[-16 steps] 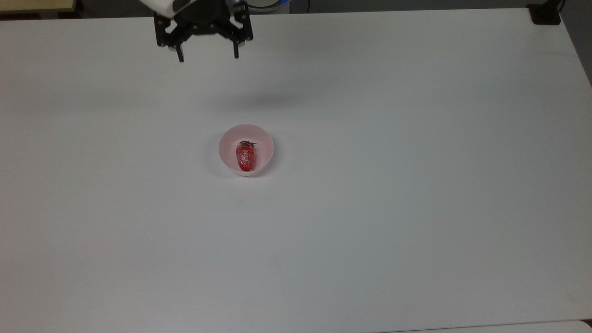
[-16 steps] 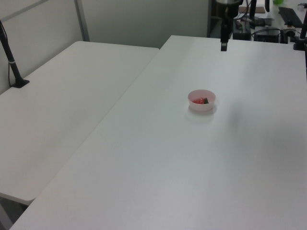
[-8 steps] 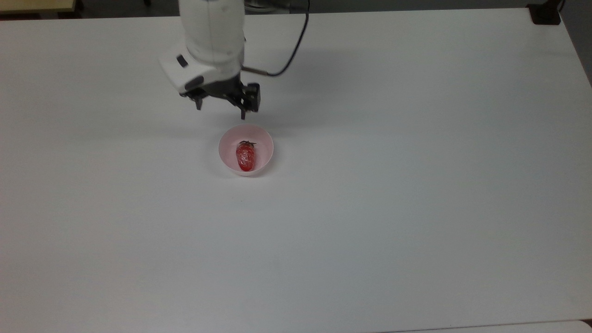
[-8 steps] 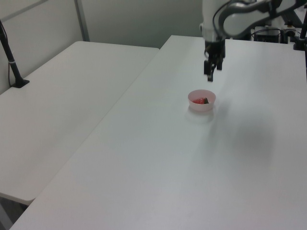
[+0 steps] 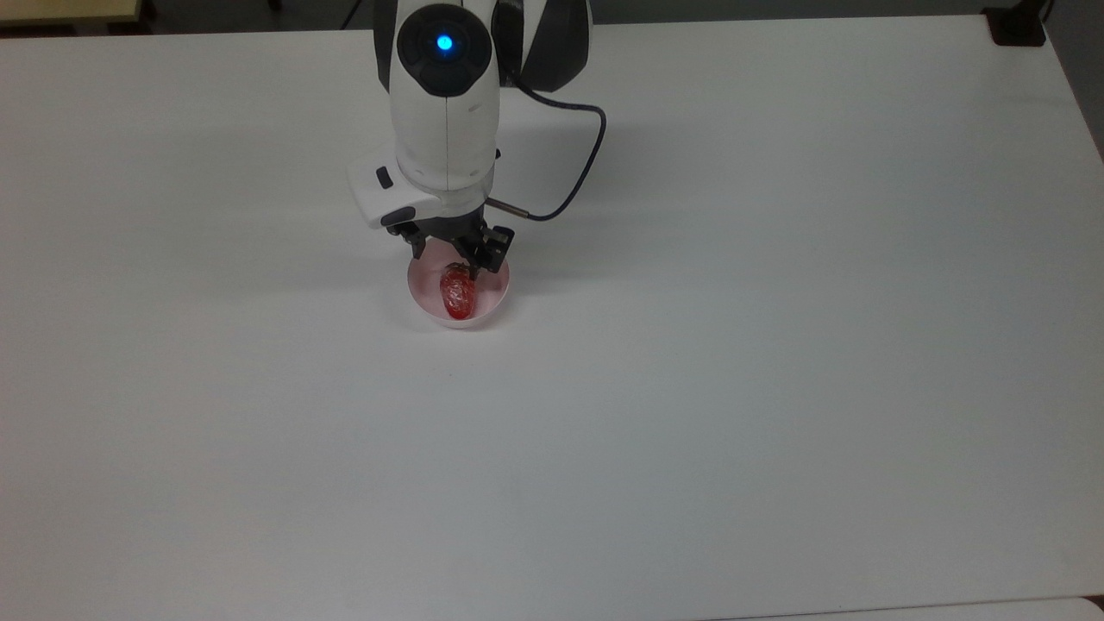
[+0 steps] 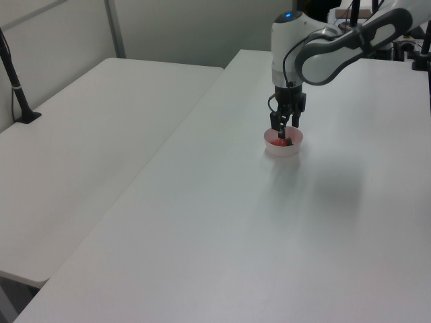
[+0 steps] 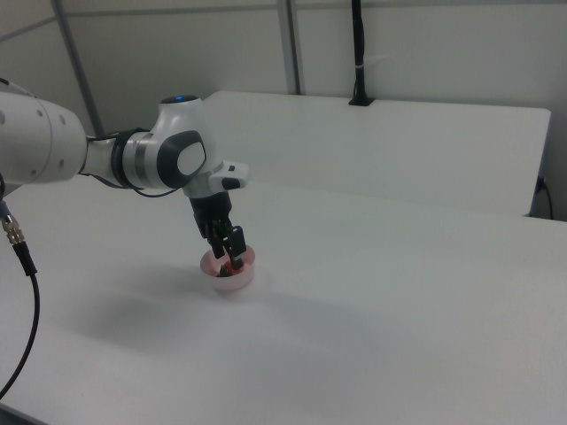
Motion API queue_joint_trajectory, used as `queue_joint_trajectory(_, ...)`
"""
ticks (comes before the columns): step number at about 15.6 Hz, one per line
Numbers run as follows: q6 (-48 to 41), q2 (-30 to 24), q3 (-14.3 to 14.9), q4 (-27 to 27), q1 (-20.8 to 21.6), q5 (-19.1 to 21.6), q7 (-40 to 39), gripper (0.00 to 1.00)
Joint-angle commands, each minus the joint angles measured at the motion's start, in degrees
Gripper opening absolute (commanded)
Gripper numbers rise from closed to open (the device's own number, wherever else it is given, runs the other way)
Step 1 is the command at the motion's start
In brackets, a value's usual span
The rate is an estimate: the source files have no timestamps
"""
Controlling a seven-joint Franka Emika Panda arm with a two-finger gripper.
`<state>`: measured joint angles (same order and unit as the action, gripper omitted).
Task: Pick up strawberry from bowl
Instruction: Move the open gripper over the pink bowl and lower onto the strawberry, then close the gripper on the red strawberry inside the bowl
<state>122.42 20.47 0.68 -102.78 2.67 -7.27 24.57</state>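
Still strawberry in bowl.

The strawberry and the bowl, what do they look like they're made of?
The strawberry looks like glossy plastic: bright highlights glint on its red skin, so probably a toy. The bowl looks like thin, smooth pale pink plastic with plain matte walls, though glazed ceramic can't be ruled out.

Thin wall of the small pale pink plastic bowl rings the access; white tabletop around the bowl lies bare.
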Motion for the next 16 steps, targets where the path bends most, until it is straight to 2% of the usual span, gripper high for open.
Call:
queue_joint_trajectory(1, 1.2, 1.4, 0.0, 0.7, 0.3, -0.5, 2.3, 0.7)
queue_joint_trajectory(4, 1.2, 4.1, -0.2, 2.4, 0.3, -0.7, 2.3, 0.7)
queue_joint_trajectory(9, 4.5, 4.8, -0.8, 2.4, 0.3, -1.0, 2.8, 0.7)
queue_joint_trajectory(13, 4.5, 4.8, -1.2, 2.4, 0.1, -0.9, 2.6, 0.38)
queue_joint_trajectory(16, 4.5, 4.8, -1.2, 2.4, 0.1, -1.0, 2.2, 0.29)
